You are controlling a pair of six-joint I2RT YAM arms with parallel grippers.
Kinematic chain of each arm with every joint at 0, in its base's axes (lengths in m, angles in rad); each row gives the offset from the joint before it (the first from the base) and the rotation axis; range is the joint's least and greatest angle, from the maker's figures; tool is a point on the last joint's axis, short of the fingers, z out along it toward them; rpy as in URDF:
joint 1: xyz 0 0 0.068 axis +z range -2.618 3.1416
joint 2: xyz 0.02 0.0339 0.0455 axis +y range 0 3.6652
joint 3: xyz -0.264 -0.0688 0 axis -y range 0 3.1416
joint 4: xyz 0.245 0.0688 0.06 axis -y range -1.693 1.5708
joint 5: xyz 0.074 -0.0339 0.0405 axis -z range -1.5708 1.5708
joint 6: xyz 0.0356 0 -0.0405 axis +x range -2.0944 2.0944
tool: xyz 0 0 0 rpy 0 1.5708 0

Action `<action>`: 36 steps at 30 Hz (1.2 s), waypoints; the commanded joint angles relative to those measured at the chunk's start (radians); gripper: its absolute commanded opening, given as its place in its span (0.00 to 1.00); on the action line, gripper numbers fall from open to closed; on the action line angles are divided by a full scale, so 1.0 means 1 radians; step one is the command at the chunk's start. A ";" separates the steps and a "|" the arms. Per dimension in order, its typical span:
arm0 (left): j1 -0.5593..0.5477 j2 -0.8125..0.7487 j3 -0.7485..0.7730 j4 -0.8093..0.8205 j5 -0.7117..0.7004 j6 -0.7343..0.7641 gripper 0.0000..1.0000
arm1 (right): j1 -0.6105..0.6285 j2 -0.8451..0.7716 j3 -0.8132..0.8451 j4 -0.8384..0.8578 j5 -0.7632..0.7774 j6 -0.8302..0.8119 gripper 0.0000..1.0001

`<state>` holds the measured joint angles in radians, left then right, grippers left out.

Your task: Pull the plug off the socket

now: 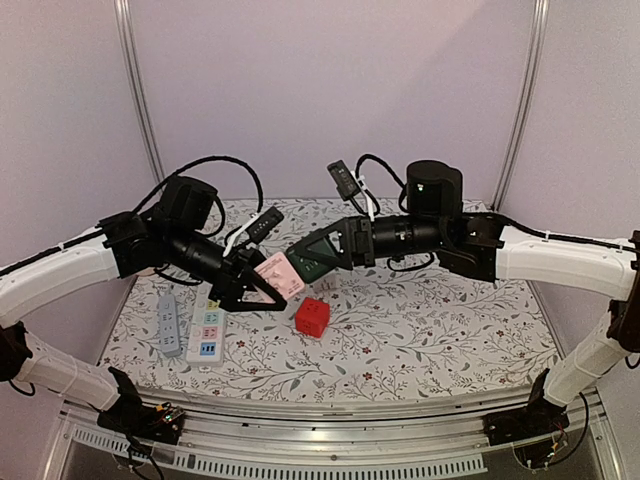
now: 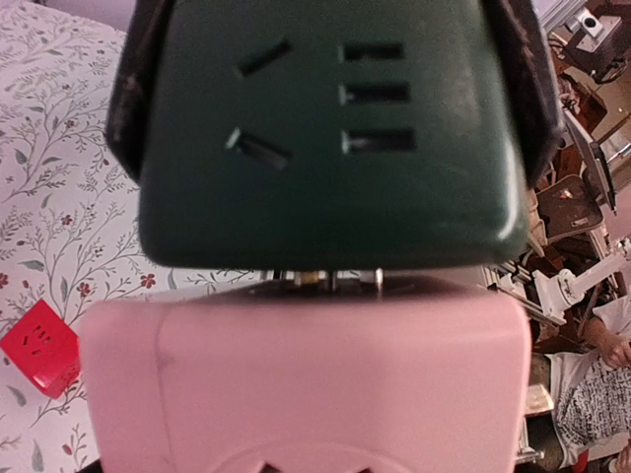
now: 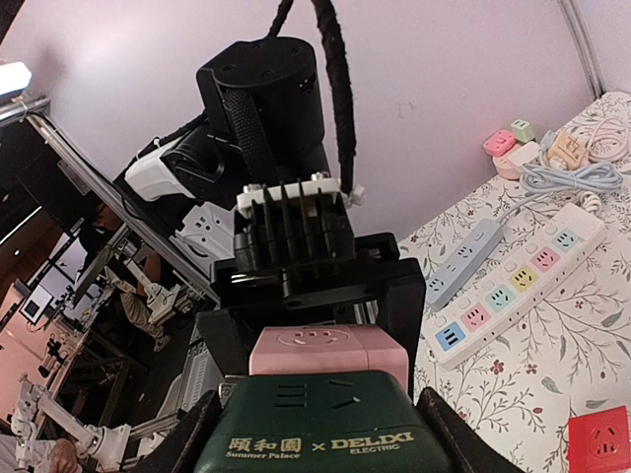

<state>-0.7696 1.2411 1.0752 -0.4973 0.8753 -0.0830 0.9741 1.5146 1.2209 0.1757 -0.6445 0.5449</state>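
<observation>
Two cubes meet in mid-air above the desk (image 1: pixel 430 335). Right pincer (image 3: pixel 320 434) clamps the green socket (image 3: pixel 315 409) by its two sides. Straight ahead of it the pink plug (image 3: pixel 325 353) sits against the socket's front face, with short metal prongs (image 2: pixel 325 279) bridging a thin gap. Left pincer (image 1: pixel 272 283) straddles the plug from the far side; whether it presses, I cannot tell. Below both pincers lies a red cube (image 1: pixel 312 317). Out past the left pincer lie a white power strip (image 1: pixel 207 330) and a grey strip (image 1: pixel 167 322).
</observation>
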 commanded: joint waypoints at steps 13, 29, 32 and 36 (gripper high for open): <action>0.004 -0.034 -0.011 0.019 0.037 -0.008 0.52 | -0.036 0.037 -0.030 0.120 0.000 0.084 0.36; 0.011 -0.027 0.002 -0.006 0.074 0.007 0.48 | -0.037 -0.019 -0.085 -0.002 -0.056 -0.042 0.37; 0.013 -0.027 0.000 -0.003 0.070 0.006 0.48 | -0.037 -0.036 -0.103 -0.012 -0.043 -0.057 0.37; 0.012 -0.025 -0.005 -0.006 0.034 0.004 0.46 | -0.042 -0.023 -0.097 -0.021 0.036 -0.018 0.37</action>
<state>-0.7628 1.2366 1.0664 -0.5095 0.9077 -0.1020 0.9524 1.5059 1.1511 0.2684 -0.6769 0.5255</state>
